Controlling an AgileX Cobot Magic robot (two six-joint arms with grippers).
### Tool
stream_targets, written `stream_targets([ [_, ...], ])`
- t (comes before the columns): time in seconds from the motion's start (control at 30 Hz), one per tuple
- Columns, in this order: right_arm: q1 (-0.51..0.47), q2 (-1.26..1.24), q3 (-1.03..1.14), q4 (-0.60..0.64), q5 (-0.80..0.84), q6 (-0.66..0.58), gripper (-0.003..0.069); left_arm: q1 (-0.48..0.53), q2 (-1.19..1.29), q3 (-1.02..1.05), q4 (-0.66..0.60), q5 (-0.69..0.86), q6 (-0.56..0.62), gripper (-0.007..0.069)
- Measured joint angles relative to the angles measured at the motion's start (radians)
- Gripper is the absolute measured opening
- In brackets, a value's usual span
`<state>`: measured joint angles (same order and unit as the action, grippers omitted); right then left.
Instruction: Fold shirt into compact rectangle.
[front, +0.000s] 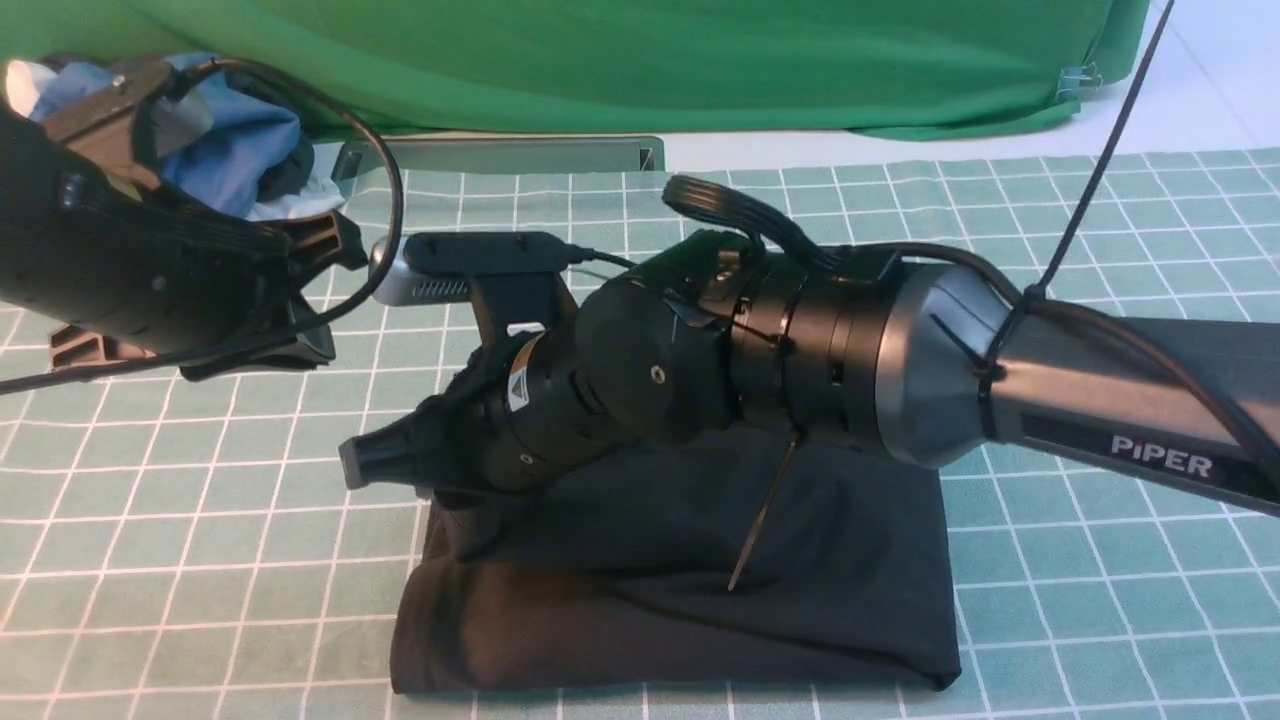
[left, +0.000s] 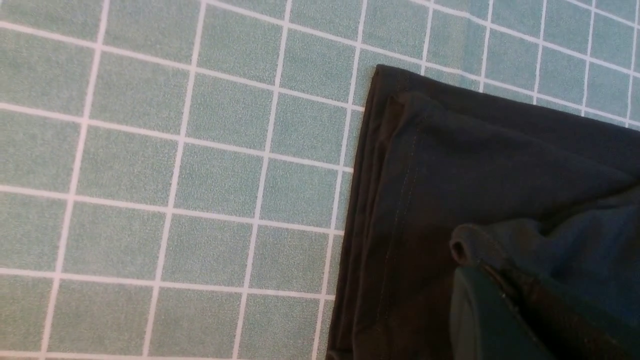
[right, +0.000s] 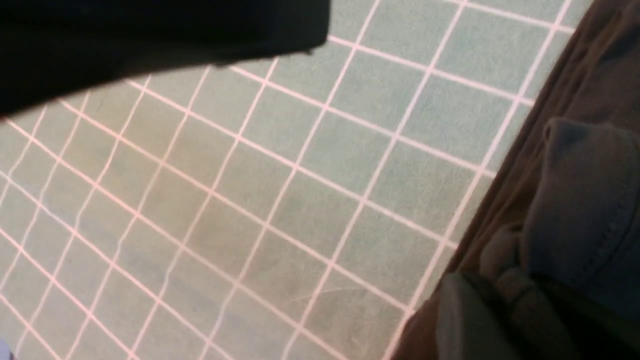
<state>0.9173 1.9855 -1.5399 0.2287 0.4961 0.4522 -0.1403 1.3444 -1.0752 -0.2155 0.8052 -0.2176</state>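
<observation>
- The shirt (front: 700, 570) lies folded into a rough black rectangle on the counter (front: 1100, 560), near its front edge.
- It is soft matte cotton; stacked layers and a stitched hem show at one corner (left: 395, 165). The counter cover is teal with a white grid.
- The right gripper (front: 440, 450) rests at the shirt's left edge with bunched fabric around its tip; its opening cannot be told.
- The left gripper (front: 310, 290) hangs above the counter, apart from the shirt; its opening cannot be told either.

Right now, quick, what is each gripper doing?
Left gripper: raised clear of the black shirt; open or closed cannot be told.
Right gripper: closed on the black shirt's bunched edge.
</observation>
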Motion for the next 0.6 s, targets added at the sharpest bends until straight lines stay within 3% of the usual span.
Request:
stream_targets([
  [0.1, 0.000, -0.017, -0.004, 0.001, 0.002, -0.003, 0.0424, 0.000, 0.001, -0.025, -0.002, 0.003, 0.000, 0.0015],
  [0.13, 0.000, -0.019, -0.006, 0.001, 0.007, -0.003, 0.0437, 0.000, 0.001, -0.031, -0.002, 0.003, 0.000, 0.0015],
  [0.17, -0.001, -0.037, -0.015, 0.001, 0.034, -0.006, 0.0519, 0.000, 0.002, -0.055, -0.003, 0.016, 0.000, 0.0015],
  [0.27, -0.014, -0.086, -0.037, 0.000, 0.112, -0.051, 0.0545, 0.000, 0.002, -0.100, -0.003, 0.046, 0.000, 0.0015],
  [0.33, -0.041, -0.151, -0.068, -0.001, 0.227, -0.125, 0.0437, 0.000, 0.002, -0.152, -0.003, 0.071, 0.001, 0.0015],
  [0.43, -0.097, -0.252, -0.101, -0.002, 0.395, -0.218, 0.0158, 0.000, 0.002, -0.190, -0.006, 0.095, 0.001, 0.0015],
  [0.47, -0.100, -0.259, -0.102, -0.002, 0.415, -0.222, 0.0144, 0.000, 0.002, -0.192, -0.006, 0.095, 0.001, 0.0015],
  [0.5, -0.130, -0.310, -0.105, -0.010, 0.488, -0.257, 0.0080, 0.000, 0.002, -0.196, -0.006, 0.100, 0.001, 0.0015],
  [0.6, -0.184, -0.416, -0.108, -0.064, 0.634, -0.297, 0.0038, 0.000, 0.002, -0.199, -0.006, 0.121, 0.001, 0.0015],
])
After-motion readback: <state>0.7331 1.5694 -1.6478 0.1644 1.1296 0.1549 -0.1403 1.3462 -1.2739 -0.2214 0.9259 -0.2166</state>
